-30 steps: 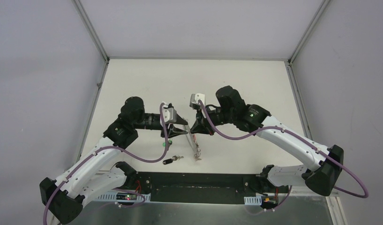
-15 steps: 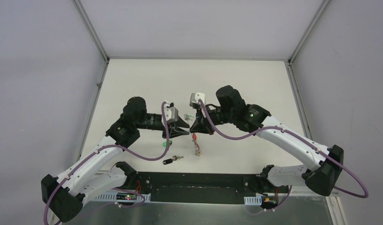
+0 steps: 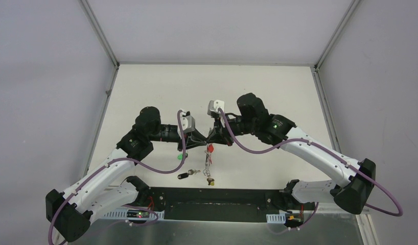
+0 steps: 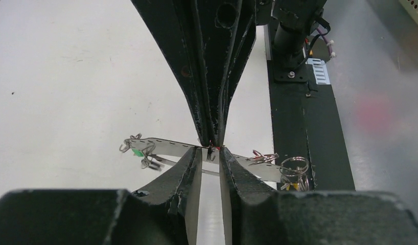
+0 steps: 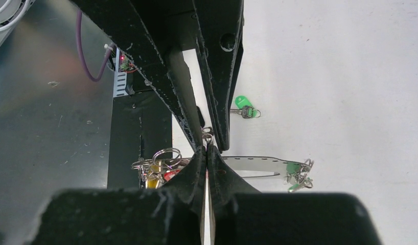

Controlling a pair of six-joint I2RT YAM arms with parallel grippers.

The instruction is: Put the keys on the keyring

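My right gripper [image 3: 212,139] is shut on the keyring [image 3: 209,162], a thin grey metal band that hangs below it with red, yellow and green capped keys. In the right wrist view, the keyring [image 5: 258,163] crosses behind the shut right gripper [image 5: 207,149]. My left gripper [image 3: 199,141] meets it tip to tip. Its jaws stand narrowly apart around the keyring [image 4: 166,147] where a small ring sits, left gripper [image 4: 210,153]. A green-capped key [image 3: 182,155] lies loose on the table, also the green-capped key [image 5: 244,111]. Nearer the bases lies a black-capped key [image 3: 185,175].
The black base plate [image 3: 222,204] runs along the near table edge under the hanging keys. Metal frame posts [image 3: 99,35] rise at the table's back corners. Purple cables [image 3: 161,171] loop off both arms.
The left gripper has stayed about in place at the right gripper, and its jaws have narrowed. The keyring has swung and now hangs lower and straighter.
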